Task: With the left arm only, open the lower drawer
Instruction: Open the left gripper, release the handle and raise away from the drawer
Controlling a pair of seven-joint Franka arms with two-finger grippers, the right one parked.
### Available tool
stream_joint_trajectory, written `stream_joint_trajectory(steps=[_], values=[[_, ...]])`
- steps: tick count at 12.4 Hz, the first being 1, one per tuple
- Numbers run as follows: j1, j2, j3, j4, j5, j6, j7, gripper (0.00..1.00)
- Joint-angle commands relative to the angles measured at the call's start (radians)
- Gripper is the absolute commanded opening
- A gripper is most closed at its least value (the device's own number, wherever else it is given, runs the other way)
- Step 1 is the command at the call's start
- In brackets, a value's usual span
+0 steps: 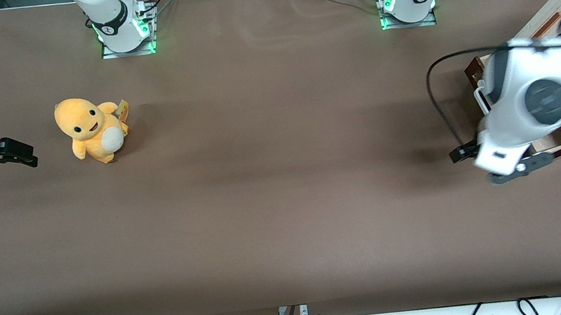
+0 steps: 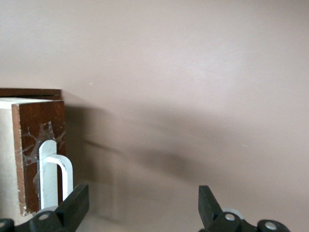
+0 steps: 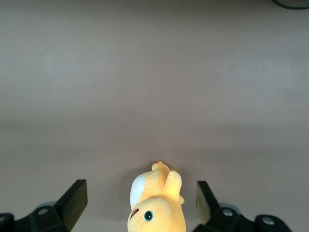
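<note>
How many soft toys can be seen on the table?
1. The orange plush toy with a white belly sits toward the parked arm's end of the table, away from the left arm's open black pincer at the dark brown wooden lower drawer.

The hand [image 2: 142, 208] hangs wide open, one finger [image 2: 72, 205] just beside the lower drawer [image 2: 41, 150] and its white handle [image 2: 53, 176].
</note>
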Motion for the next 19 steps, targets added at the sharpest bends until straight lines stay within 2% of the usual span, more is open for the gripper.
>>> stream_joint_trajectory(steps=[1, 2, 4, 9, 19], values=[[0.002, -0.092, 0.039, -0.052, -0.085, 0.011, 0.256, 1.00], [0.003, -0.123, 0.057, -0.055, -0.122, 0.005, 0.351, 1.00], [-0.001, -0.169, 0.093, -0.052, -0.134, -0.059, 0.496, 1.00], [-0.005, -0.254, 0.097, -0.039, -0.134, -0.145, 0.616, 1.00], [-0.005, -0.300, 0.096, -0.036, -0.117, -0.219, 0.622, 1.00]])
